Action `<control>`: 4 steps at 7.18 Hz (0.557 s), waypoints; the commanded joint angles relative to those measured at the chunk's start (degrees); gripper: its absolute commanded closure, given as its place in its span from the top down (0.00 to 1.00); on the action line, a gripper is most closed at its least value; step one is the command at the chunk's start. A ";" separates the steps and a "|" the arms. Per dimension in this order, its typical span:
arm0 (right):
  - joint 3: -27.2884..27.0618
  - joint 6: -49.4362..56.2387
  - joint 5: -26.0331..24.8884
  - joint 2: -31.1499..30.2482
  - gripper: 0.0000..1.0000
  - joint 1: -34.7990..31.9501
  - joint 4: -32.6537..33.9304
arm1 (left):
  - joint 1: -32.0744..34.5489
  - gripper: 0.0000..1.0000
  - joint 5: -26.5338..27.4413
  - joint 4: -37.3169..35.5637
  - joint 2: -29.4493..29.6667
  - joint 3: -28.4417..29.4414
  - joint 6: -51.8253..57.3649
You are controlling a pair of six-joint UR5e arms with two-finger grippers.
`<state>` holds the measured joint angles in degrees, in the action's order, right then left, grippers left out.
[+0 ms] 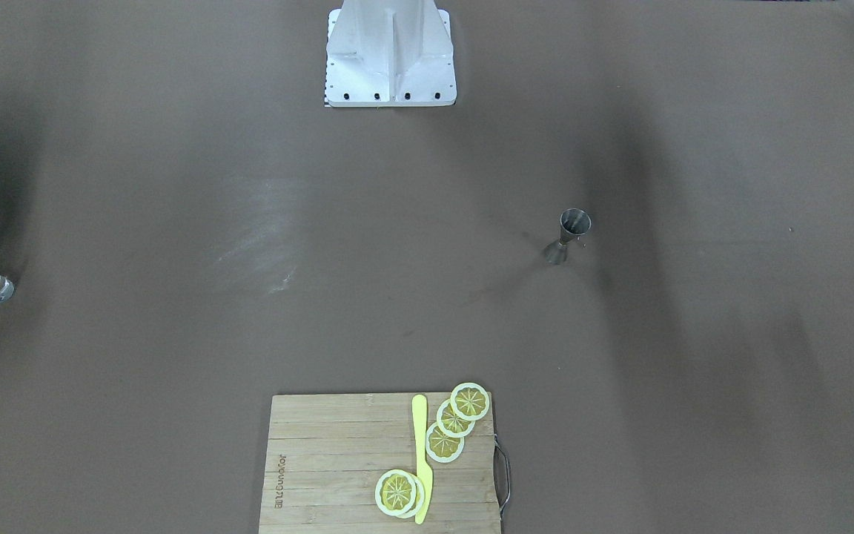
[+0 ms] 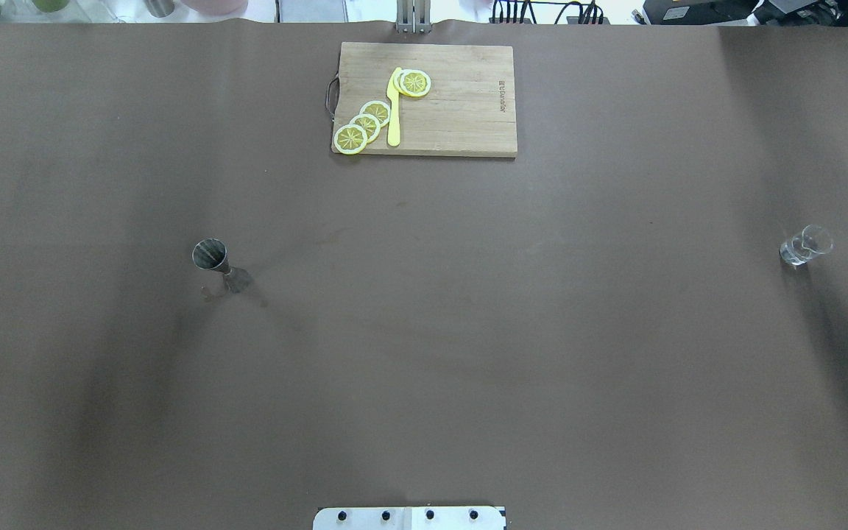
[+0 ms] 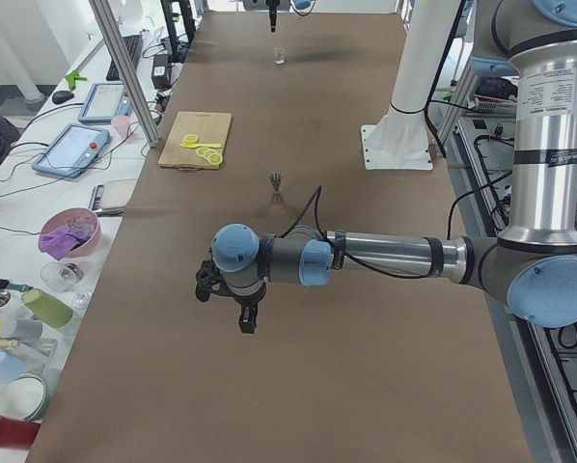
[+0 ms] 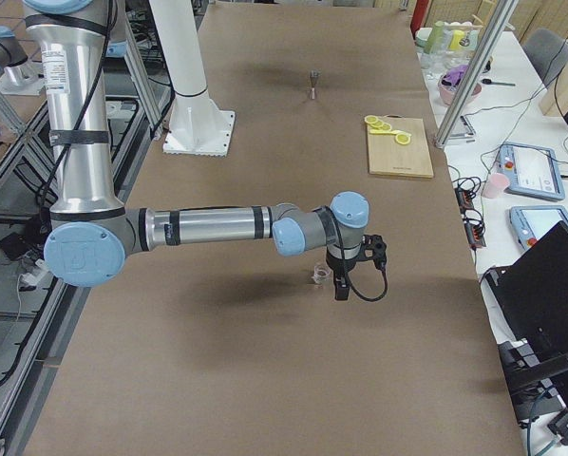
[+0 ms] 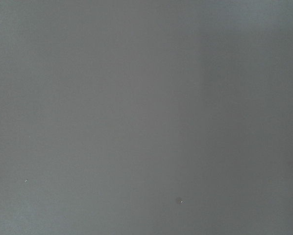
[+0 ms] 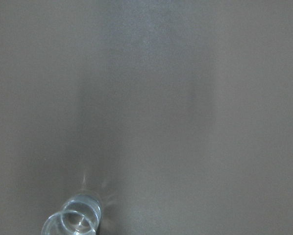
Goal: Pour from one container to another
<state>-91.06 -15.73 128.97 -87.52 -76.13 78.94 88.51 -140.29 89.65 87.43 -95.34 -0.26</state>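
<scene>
The metal jigger stands upright on the brown table, left of centre in the overhead view, and shows as jigger in the front view. The clear glass stands near the table's right end; the right wrist view catches the glass at its bottom left. My right gripper hangs just beside the glass, apart from it; whether it is open or shut I cannot tell. My left gripper hovers over bare table well short of the jigger; I cannot tell its state.
A wooden cutting board with lemon slices and a yellow knife lies at the table's far side. The robot's white base stands mid-table on the robot's side. Cups and tablets sit on a side bench.
</scene>
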 commanded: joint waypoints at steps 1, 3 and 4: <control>-0.26 0.00 2.24 1.54 1.00 -1.11 3.39 | 0.00 0.98 2.37 0.00 0.19 -1.15 -0.35; -0.61 0.18 5.93 1.47 1.00 -3.14 3.42 | 0.00 0.98 2.30 0.09 0.63 -1.34 -0.44; -0.70 0.87 6.03 1.47 1.00 -3.41 3.42 | 0.00 0.98 1.95 0.09 1.15 -1.34 -0.44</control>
<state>-91.62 -15.44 134.11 -86.08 -78.86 82.23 88.50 -138.15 89.71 88.09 -96.58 -0.66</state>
